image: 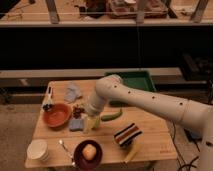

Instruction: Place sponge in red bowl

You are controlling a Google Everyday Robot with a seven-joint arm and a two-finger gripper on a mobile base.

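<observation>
Blue-grey sponge [77, 125] lies flat on table [152, 137], between red bowl [56, 115] and gripper [92, 123]. Jaws wide, empty. Probably soft and light; pinch across its narrow width.

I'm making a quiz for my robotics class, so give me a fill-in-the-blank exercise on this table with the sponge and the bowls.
1. The sponge lies on the ____, beside the red bowl.
2. The gripper hangs low just right of the sponge in the view, with its fingers ____.
3. The maroon bowl holds a yellow ____.
Missing words: table; open; fruit.
</observation>
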